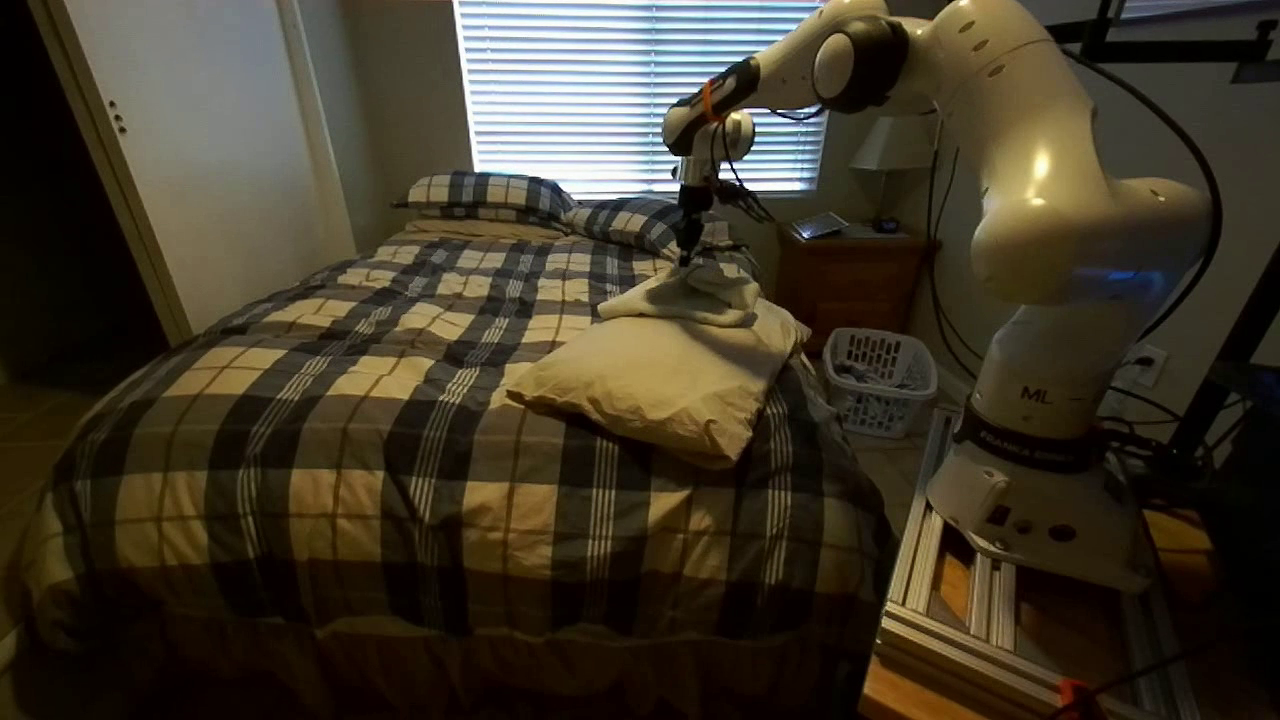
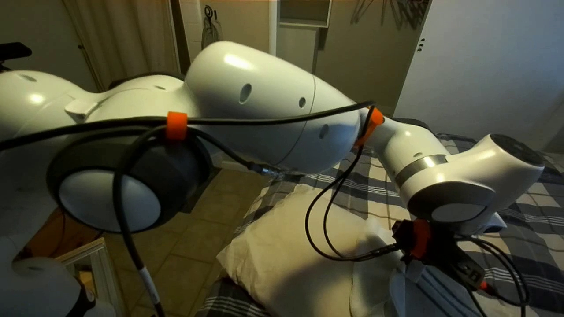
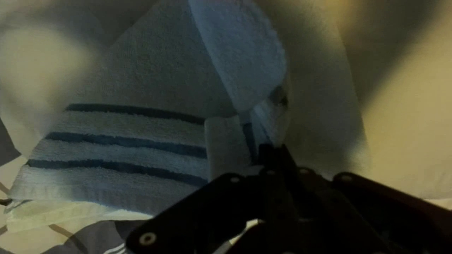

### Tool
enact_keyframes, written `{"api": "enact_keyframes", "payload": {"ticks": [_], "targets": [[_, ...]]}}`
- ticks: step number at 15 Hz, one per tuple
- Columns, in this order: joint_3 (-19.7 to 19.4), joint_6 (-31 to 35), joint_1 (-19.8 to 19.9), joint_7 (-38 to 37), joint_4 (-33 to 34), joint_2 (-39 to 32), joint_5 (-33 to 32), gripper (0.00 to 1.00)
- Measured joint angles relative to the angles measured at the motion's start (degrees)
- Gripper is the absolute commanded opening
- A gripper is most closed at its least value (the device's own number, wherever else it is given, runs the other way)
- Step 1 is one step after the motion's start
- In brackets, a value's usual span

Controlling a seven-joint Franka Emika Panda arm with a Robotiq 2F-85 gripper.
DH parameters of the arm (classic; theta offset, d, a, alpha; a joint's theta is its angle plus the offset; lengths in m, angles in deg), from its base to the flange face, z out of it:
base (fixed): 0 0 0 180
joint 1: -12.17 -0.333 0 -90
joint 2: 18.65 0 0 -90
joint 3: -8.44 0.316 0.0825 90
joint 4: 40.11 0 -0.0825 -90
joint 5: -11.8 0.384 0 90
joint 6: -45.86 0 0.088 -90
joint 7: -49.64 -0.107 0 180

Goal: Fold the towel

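Right in on the towel (image 3: 141, 141) w/ the gripper (image 3: 272, 150). Got jaws drawn narrow, w/ a bunched ridge of cloth running up to the tips in the wrist view; looks like a proper pinch, tho can't tell how many layers deep, w/ so much shadow down there. Aiming fingers (image 1: 688, 240) near enough straight down in an exterior view, prob. to nip cloth from above w/o shoving it sideways.

Find the towel in both exterior views: rumpled on top of the pale pillow (image 1: 650, 380), near one end. Prob. using that pillow as a raised work surface, set on the plaid bedspread (image 1: 400, 410) to bring cloth up within easy reach of the arm (image 1: 1030, 120).

Closer in, see a flap curled over on itself, & the blue-striped end spread flatter beside it. Reading that as mid-fold: partly doubled, w/o lined-up edges.

Note the cable (image 2: 264, 122) strapped along the arm by orange clips (image 2: 177, 126), presumably to keep slack off the work. Hanging in loops near the gripper, tho, so worth watching.

Next, prob. lift a bit, carry the pinched part across, lay flat, let go. Go easy: could drag the layer below along b/c of fuzzy cloth on cloth, or sink into soft pillow & lose the crease.
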Motion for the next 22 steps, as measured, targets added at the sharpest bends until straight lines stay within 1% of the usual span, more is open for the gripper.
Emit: {"api": "enact_keyframes", "payload": {"ticks": [3, 7, 14, 22], "targets": [[1.74, 1.27, 0.29, 3.11, -2.77, 1.74, 0.57, 0.01], [3.69, 2.07, 0.35, 5.26, -5.19, 2.71, 1.09, 0.01], [5.05, 4.04, 0.57, 6.57, -7.21, 2.7, 1.22, 0.01], [7.82, 6.14, 1.25, 10.3, -8.2, 2.7, 4.77, 0.01]]}}
